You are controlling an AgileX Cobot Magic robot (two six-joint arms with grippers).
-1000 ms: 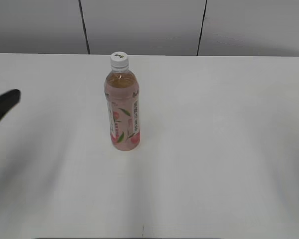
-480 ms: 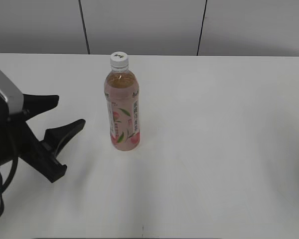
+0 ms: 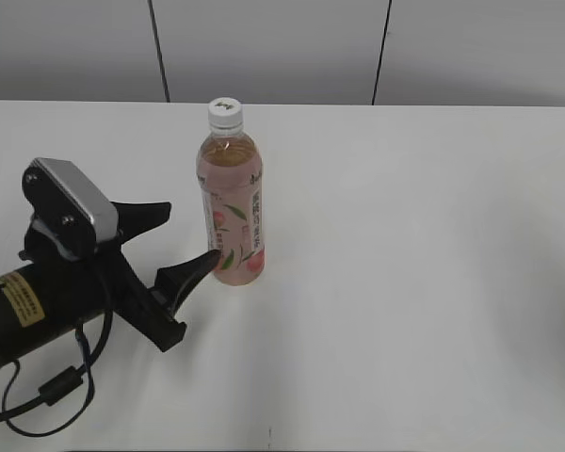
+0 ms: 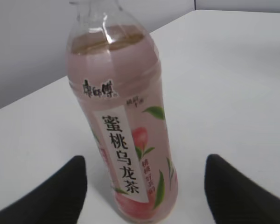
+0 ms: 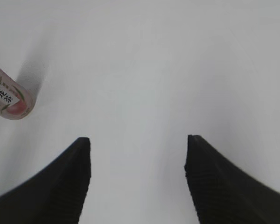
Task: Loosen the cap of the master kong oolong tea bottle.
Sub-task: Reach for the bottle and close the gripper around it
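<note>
The master kong oolong tea bottle stands upright on the white table, slim, with amber tea and a pink peach label. Its white cap with a dark logo is on the neck. My left gripper is open, at the bottle's left, fingertips level with its label. In the left wrist view the bottle fills the middle between the open jaws; the cap is cut off at the top. My right gripper is open and empty; the bottle's base shows at its far left.
The white table ends at a grey panelled wall behind the bottle. My right arm is out of the exterior view.
My left arm has come in from the left edge and moved right, toward the bottle. The bottle has not moved.
</note>
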